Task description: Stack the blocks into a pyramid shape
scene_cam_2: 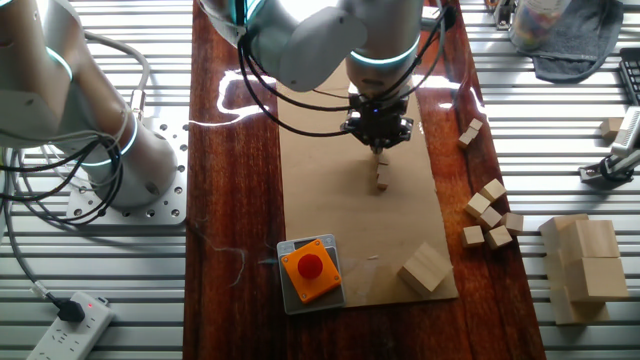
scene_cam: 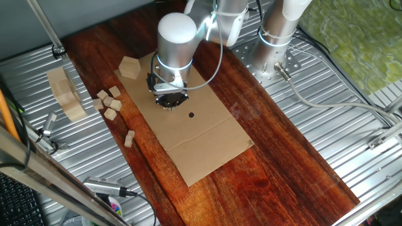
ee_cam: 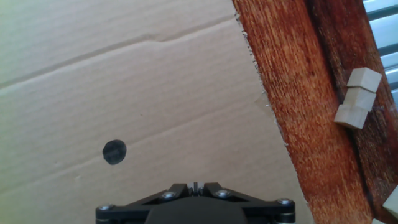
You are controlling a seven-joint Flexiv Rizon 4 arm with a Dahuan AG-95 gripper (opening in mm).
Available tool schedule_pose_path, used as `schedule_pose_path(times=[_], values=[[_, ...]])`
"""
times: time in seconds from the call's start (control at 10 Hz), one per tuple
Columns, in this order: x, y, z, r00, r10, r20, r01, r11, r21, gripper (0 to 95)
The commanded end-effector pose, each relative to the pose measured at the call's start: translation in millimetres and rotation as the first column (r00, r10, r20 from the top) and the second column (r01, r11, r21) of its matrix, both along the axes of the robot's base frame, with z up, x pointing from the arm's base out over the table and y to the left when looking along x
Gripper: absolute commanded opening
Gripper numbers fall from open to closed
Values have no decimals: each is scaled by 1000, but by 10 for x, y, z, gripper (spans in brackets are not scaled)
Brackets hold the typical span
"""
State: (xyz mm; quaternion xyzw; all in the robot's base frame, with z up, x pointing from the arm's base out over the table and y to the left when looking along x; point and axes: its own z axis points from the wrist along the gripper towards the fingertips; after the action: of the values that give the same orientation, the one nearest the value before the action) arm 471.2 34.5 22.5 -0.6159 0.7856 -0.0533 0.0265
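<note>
My gripper [scene_cam: 169, 105] [scene_cam_2: 380, 150] hangs low over the brown cardboard sheet [scene_cam: 207, 141] [scene_cam_2: 340, 190]. Its jaws are shut, and a small pale block [scene_cam_2: 380, 158] shows at the fingertips. Just beside it, a short row of blocks rests on the cardboard; the arm hides it in the one fixed view. Several loose blocks [scene_cam: 110, 102] [scene_cam_2: 492, 215] lie in a cluster off the sheet, and a row of three blocks [scene_cam: 129, 138] [scene_cam_2: 470, 132] [ee_cam: 357, 98] lies apart. In the hand view only the closed base of the gripper [ee_cam: 194, 185] appears.
A black dot [scene_cam: 191, 114] [ee_cam: 114, 151] marks the cardboard near the gripper. A hexagonal wooden piece [scene_cam: 130, 67] [scene_cam_2: 425, 268] sits on one corner of the sheet. A big wooden slab [scene_cam: 66, 94] [scene_cam_2: 585, 265] lies on the metal rack. A red button box [scene_cam_2: 308, 268] stands at another corner.
</note>
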Motion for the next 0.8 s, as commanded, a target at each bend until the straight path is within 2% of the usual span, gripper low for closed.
schedule_pose_path(times=[0.1, 0.6, 0.7, 0.8], values=[[2, -42, 0, 1000, 8, 1, -8, 1000, 1, 0], [-1, -45, 2, 999, -37, 2, 37, 999, 22, 0], [-4, -11, 11, 998, -57, -1, 57, 998, 29, 0], [-17, 68, 42, 997, -82, 0, 82, 996, 18, 0]])
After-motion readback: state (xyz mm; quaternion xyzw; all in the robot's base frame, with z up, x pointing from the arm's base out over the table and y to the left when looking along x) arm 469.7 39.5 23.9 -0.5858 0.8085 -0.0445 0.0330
